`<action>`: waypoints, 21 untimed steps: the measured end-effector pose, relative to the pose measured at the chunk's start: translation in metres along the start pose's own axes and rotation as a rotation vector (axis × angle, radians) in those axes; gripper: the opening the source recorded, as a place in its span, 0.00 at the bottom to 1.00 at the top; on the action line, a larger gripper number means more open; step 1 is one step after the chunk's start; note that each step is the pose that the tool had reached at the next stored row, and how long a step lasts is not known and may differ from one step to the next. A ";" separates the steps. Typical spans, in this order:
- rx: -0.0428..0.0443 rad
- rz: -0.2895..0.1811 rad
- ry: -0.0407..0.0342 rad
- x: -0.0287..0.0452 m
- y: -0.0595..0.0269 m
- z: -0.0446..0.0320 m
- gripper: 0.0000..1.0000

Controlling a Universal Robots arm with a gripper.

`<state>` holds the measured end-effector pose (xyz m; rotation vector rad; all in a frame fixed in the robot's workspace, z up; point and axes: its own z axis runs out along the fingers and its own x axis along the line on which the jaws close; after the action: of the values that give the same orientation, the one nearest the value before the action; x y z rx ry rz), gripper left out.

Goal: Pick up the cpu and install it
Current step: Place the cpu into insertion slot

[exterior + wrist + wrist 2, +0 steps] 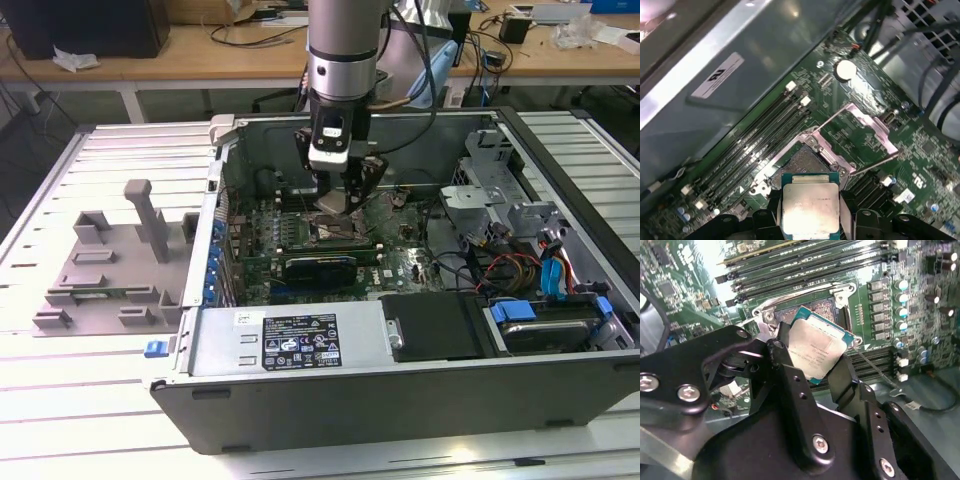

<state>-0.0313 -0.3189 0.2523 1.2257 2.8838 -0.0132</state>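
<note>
One small flat square cpu with a shiny silver top point(811, 210) is held by the black metal pincer point(812, 360). The pincer's two fingers point(790, 385) are closed on two opposite edges of the cpu, so the chip sits right between them with its silver top in plain sight in both wrist views. The cpu is near the open square socket with a silver metal frame point(802, 162), on the green motherboard point(920, 150). It is not lying flat in the socket, and the dark middle of the socket is bare. You cannot tell if a corner of the cpu touches the frame. In the exterior view the pincer point(343, 198) hangs down inside the open grey metal computer case point(400, 375), over the middle of the board. The case lies on a white slatted worktop point(100, 420).
</note>
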 end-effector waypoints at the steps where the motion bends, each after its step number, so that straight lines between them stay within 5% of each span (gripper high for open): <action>1: 0.0002 0.016 0.0001 0.0000 0.0000 0.0000 0.55; 21: 0.0047 0.424 0.0019 0.0000 0.0000 0.0000 0.55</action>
<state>-0.0313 -0.3189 0.2523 1.8067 2.5625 -0.0157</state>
